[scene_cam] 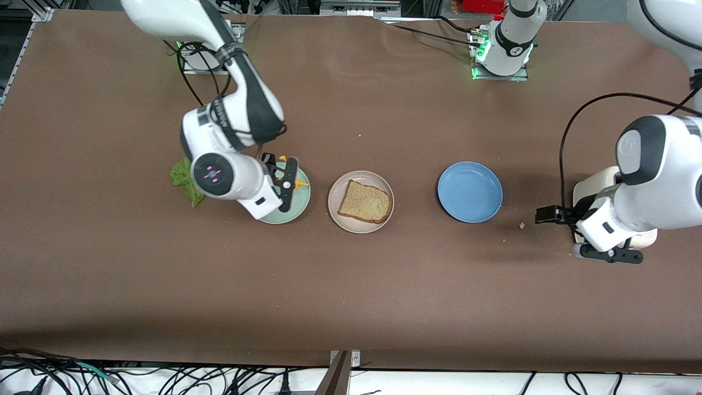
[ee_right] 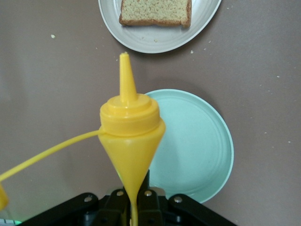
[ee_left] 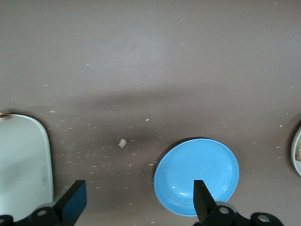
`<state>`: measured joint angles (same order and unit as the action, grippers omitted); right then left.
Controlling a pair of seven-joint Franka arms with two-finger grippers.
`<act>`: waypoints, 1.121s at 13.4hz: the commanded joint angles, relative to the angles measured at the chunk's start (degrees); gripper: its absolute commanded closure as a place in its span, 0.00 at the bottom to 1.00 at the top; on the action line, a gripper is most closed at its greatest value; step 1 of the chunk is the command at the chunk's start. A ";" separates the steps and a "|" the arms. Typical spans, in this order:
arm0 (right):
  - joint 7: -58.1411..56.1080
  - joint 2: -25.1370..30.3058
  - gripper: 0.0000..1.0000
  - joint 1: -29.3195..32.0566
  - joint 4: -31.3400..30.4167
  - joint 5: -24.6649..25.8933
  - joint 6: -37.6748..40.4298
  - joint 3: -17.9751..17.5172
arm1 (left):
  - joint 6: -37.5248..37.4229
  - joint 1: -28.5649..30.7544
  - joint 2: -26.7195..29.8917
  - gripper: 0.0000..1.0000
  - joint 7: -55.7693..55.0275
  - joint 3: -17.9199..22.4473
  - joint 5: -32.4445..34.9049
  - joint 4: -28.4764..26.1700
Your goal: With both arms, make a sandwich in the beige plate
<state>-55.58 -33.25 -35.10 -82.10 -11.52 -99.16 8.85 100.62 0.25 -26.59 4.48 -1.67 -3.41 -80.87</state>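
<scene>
The beige plate (scene_cam: 334, 204) lies in the middle of the table, and one bread slice (scene_cam: 366, 202) lies flat on it as the base of the sandwich; I see no lettuce or second slice on it yet. At 9 o'clock from it, in the front view, is the mint-green plate (scene_cam: 299, 207). Over its edge the right gripper (ee_right: 134, 202) is clenched on a yellow squeeze bottle (ee_right: 129, 127), whose nozzle points toward the bread, so I judge that sauce is the step in hand. The lettuce leaf (scene_cam: 184, 178) lies on the table at 9 o'clock from the mint-green plate. At 3 o'clock from the beige plate is the blue plate (scene_cam: 470, 191), empty. The left gripper (ee_left: 136, 209) waits with fingers spread over the table, between the blue plate and a pale toaster (ee_left: 23, 160).
</scene>
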 commanded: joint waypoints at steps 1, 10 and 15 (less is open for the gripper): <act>5.72 0.73 1.00 -3.46 0.53 7.62 1.69 0.64 | -1.57 1.94 2.94 0.00 -0.79 -0.52 4.28 -0.34; 30.24 0.03 1.00 -17.88 7.48 30.76 12.67 0.64 | -8.59 3.97 10.67 0.00 -0.70 0.00 8.33 -0.16; 32.55 -0.59 1.00 -19.91 7.48 34.37 12.68 0.47 | -14.91 0.89 16.12 0.00 -1.05 0.27 6.93 -1.57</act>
<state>-23.61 -33.56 -54.43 -75.30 21.37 -87.55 8.85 87.93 2.92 -13.48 4.46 -1.66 2.70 -80.74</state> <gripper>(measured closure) 0.947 0.000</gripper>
